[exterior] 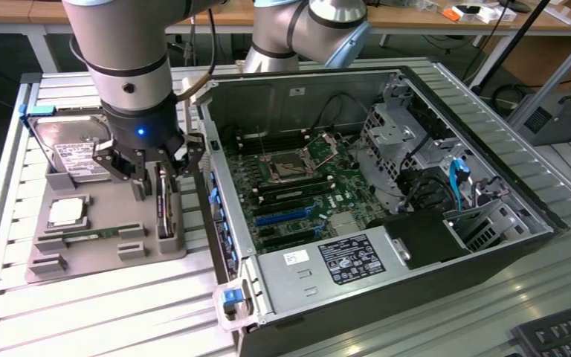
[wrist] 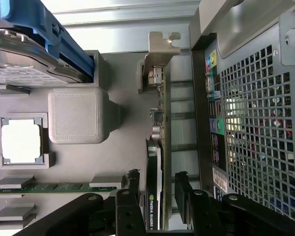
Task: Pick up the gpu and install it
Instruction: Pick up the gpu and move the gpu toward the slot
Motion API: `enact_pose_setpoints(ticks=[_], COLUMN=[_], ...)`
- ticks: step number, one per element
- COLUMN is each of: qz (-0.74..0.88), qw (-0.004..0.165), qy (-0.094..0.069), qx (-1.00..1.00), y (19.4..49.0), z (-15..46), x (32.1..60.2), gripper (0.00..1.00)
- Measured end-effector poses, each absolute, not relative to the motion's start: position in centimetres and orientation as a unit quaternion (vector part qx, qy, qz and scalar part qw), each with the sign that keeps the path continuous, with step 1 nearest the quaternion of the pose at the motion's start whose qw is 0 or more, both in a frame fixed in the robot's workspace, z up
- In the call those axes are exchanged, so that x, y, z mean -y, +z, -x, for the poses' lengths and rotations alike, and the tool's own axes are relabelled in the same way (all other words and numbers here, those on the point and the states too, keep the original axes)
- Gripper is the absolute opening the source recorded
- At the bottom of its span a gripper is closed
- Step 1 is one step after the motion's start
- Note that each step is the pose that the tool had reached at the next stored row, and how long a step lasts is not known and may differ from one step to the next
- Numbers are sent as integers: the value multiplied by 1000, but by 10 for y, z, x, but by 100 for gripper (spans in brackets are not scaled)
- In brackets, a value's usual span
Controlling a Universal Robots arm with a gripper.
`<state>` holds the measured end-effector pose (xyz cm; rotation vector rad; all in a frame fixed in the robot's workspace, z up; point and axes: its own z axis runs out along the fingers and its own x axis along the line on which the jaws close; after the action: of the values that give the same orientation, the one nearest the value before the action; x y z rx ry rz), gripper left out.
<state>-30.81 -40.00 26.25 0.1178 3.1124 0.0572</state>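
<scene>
The gpu (exterior: 166, 214) stands on its long edge in a slot of the grey holder tray (exterior: 97, 262), just beside the open computer case (exterior: 365, 186). It is a thin dark card (wrist: 155, 162) with a silvery bracket end (wrist: 162, 45). My gripper (exterior: 161, 180) hangs right over the card and is open. Its two black fingers (wrist: 133, 183) straddle the card, one on each face, with a small gap on either side. The gripper (wrist: 157, 186) holds nothing.
The tray also carries a hard drive (exterior: 75, 152) with a blue bracket, a CPU (exterior: 68, 213) and a green RAM stick (exterior: 92, 236). Inside the case lie the motherboard slots (exterior: 285, 216) and a power supply (exterior: 350, 256). A keyboard (exterior: 563, 335) sits at the exterior view's lower right.
</scene>
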Motion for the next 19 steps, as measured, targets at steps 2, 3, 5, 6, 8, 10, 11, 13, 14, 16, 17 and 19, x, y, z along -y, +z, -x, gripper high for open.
enact_pose_setpoints(ticks=[2, 3, 5, 6, 8, 10, 11, 13, 14, 16, 17, 19], qz=[-38, -38, -38, -38, -38, -38, -38, -38, -38, -38, -38, -38], qw=[13, 13, 13, 13, 13, 14, 14, 14, 14, 14, 14, 14], qy=[17, 16, 15, 13, 11, 9, 8, 6, 6, 5, 4, 3], qx=[-999, -999, -999, -999, -999, -999, -999, -999, -999, -999, -999, -999], y=[262, 262, 262, 262, 262, 261, 261, 260, 260, 259, 259, 257], z=[308, 308, 308, 308, 308, 308, 309, 310, 310, 311, 311, 311], x=[400, 399, 398, 397, 395, 394, 393, 392, 392, 391, 391, 391], gripper=[42, 42, 42, 42, 42, 42, 42, 42, 42, 42, 42, 42])
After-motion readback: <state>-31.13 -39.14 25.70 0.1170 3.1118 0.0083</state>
